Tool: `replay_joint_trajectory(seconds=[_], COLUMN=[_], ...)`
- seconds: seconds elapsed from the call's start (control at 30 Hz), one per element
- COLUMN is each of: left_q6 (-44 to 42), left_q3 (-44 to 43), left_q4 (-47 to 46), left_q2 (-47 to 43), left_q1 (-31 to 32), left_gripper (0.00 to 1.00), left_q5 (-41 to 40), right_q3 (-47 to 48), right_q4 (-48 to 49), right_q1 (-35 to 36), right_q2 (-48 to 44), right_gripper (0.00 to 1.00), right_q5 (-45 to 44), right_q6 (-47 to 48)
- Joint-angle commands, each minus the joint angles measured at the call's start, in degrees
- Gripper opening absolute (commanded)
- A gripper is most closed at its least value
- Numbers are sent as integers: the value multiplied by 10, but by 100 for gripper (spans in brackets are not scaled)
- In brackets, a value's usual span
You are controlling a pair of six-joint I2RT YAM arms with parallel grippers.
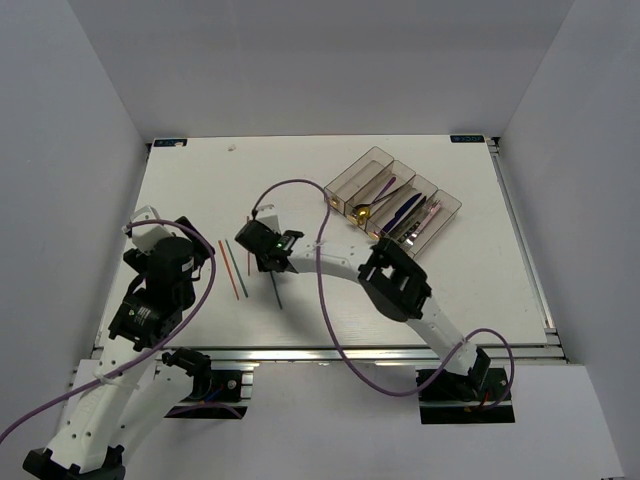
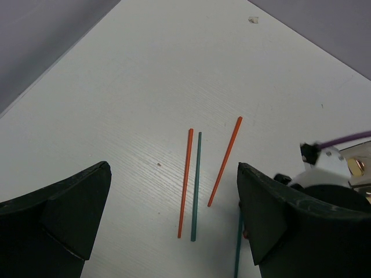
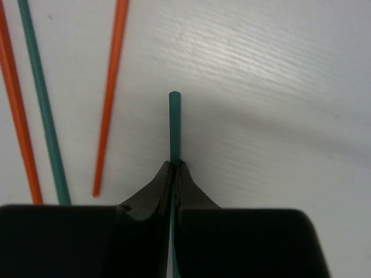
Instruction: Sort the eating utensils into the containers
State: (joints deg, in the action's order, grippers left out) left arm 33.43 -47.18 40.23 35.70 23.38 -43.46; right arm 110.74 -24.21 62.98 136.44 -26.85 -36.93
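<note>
White, finely grained tabletop (image 1: pixel 200 180). Right gripper (image 3: pixel 174 167) pinches a thin round green chopstick (image 3: pixel 174 116), near flat-lying orange sticks (image 2: pixel 185 179) and a green stick (image 2: pixel 196 185). Left gripper (image 2: pixel 174 168) spread wide, empty. Smoky translucent bins (image 1: pixel 345 172) stand joined side by side

Bare table to the far left; the middle and right are crowded.
Three loose chopsticks (image 2: pixel 196 185) lie close together mid-table (image 1: pixel 200 190), with the right gripper (image 3: pixel 174 165) just beside them, pinched on a green chopstick (image 3: pixel 174 121). Its purple cable (image 1: pixel 290 183) arches above the centre. The containers (image 1: pixel 345 172) take up the far right.
</note>
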Motion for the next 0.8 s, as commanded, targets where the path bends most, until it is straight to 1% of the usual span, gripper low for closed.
replay_joint_trajectory(seconds=[0.0, 0.03, 0.07, 0.1, 0.13, 0.17, 0.2, 0.27, 0.3, 0.33, 0.37, 0.4, 0.43, 0.47, 0.5, 0.53, 0.6, 0.67, 0.7, 0.77], left_q6=[-5, -6, -7, -11, -12, -15, -17, -21, -21, -21, -21, -21, -22, -23, -23, -24, -24, -26, -26, -28], left_q3=[8, 9, 9, 10, 10, 13, 13, 14, 14, 14, 12, 12, 12, 13, 13, 13, 12, 13, 14, 14], left_q4=[-7, -9, -9, -10, -14, -16, -19, -23, -23, -23, -21, -21, -22, -23, -23, -23, -23, -23, -24, -26], left_q2=[-8, -9, -9, -10, -10, -11, -11, -8, -5, 3, 8, 11, 18, 20, 21, 24, 27, 29, 30, 30], left_q1=[-1, -1, -1, -1, -1, -1, -1, -1, -1, -1, -1, -1, -1, -1, -1, -1, -1, -1, -1, -1], left_gripper=[98, 98, 98, 98, 98, 98, 98, 98, 98, 98, 98, 98, 98, 98, 98, 98, 98, 98, 98, 98], left_q5=[4, 7, 9, 14, 17, 20, 26, 33, 36, 36, 37, 37, 37, 38, 38, 39, 39, 41, 43, 45], right_q3=[-122, -155, -188, -218, -263, -277, -281, -267, -260, -252, -232, -222, -211, -183, -168, -155, -112, -70, -27, 1], right_q4=[9, 44, 113, 145, 170, 207, 216, 219, 221, 223, 217, 210, 203, 190, 175, 169, 166, 146, 131, 108], right_q1=[-24, -36, -54, -91, -109, -130, -170, -206, -241, -259, -295, -309, -318, -336, -344, -350, -363, -368, -371, -373], right_q2=[-98, -128, -193, -224, -250, -287, -298, -308, -306, -303, -288, -279, -271, -251, -239, -228, -192, -151, -138, -109], right_gripper=[0, 0, 0, 0, 0, 0, 0, 0, 0, 0, 0, 0, 0, 0, 0, 0, 0, 0, 0, 0], right_q5=[8, 58, 79, 92, 114, 130, 157, 151, 146, 157, 152, 152, 106, 83, 66, 39, 18, -10, -21, -34], right_q6=[4, 7, -4, -11, -19, -31, -38, -58, -67, -79, -121, -141, -160, -179, -217, -227, -242, -233, -233, -224])
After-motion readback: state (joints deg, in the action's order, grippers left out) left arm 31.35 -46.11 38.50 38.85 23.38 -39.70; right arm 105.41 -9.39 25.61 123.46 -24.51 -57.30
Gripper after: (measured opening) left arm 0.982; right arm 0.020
